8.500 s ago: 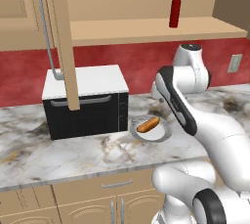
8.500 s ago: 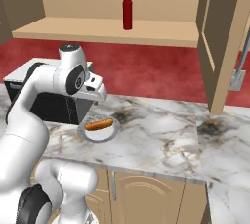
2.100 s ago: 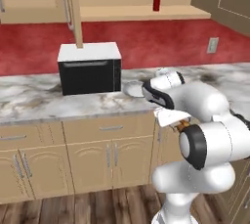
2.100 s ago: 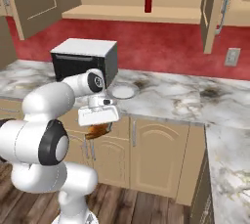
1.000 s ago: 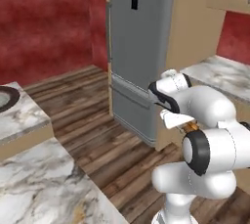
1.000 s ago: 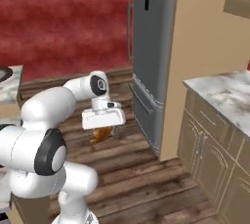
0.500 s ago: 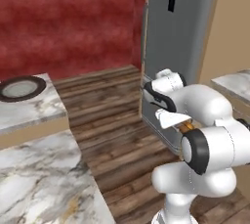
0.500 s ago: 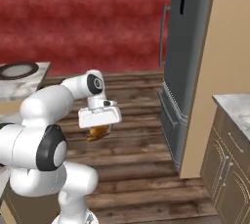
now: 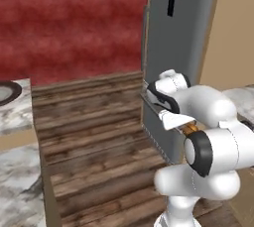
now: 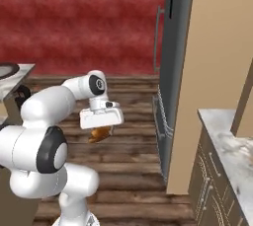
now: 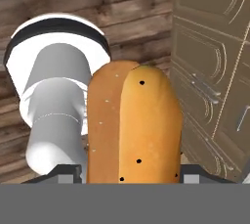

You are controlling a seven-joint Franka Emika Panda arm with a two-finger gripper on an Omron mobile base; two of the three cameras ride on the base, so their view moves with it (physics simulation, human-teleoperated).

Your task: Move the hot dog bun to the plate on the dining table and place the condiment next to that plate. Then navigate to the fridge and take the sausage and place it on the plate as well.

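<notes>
Wooden floor (image 10: 133, 96) lies under your claw (image 10: 101, 132), which pinches the orange-tan bun (image 11: 133, 127), speckled with dark dots, split lengthwise.

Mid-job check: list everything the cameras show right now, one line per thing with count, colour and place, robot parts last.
hot dog bun: one, orange-tan, between the gripper's fingers, hanging over the floor.
fridge: one, grey metallic, door shut, ahead of the arm against the red wall.
plate: one, dark brown with greyish centre, cut by the left base view's left edge, on the marbled top.
dining table: one, white-grey marbled top, tan sides, at left.
cabinet doors: tan, panelled, under a marbled counter at right.
floor: brown wooden planks.
wall: red.
gripper: one, white with dark fingers, shut on the bun.
</notes>
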